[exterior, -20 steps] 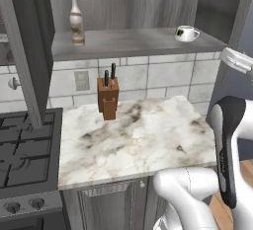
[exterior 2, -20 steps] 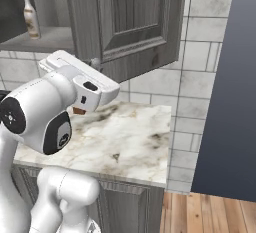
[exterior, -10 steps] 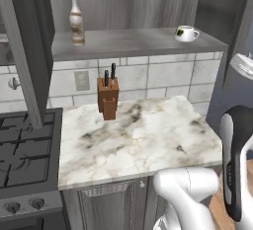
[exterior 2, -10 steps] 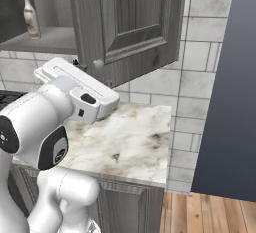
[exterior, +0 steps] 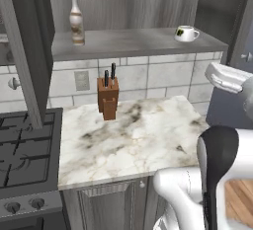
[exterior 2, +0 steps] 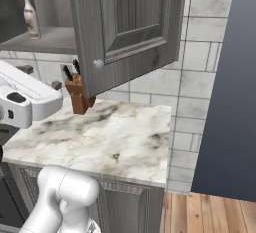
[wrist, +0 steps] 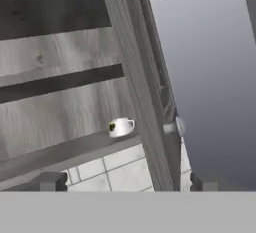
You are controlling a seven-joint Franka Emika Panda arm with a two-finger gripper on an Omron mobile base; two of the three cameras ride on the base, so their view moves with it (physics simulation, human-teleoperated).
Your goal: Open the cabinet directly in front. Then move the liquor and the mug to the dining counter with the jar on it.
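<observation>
The dark grey cabinet stands open, its right door (exterior 2: 131, 24) swung out over the worktop with its knob (exterior 2: 98, 63) facing the room. On the shelf (exterior: 133, 42) inside, the pale liquor bottle (exterior: 75, 19) stands at the left and the white mug (exterior: 187, 33) at the right. The liquor (exterior 2: 31, 16) also appears at the shelf's left end in the right base view. My gripper (wrist: 127, 182) is open and holds nothing. It hangs in front of the shelf, looking at the mug (wrist: 121, 126) and the door edge's knob (wrist: 179, 125).
A brown knife block (exterior: 107, 98) stands at the back of the small marble worktop (exterior: 133, 140). A stove (exterior: 24, 150) lies to its left. The left cabinet door (exterior: 22, 51) juts out edge-on. A dark wall (exterior 2: 225, 87) rises at the right.
The arm has drawn back from the cabinet: the hand shifted left and lower in both base views. Bottle and mug have not moved.
</observation>
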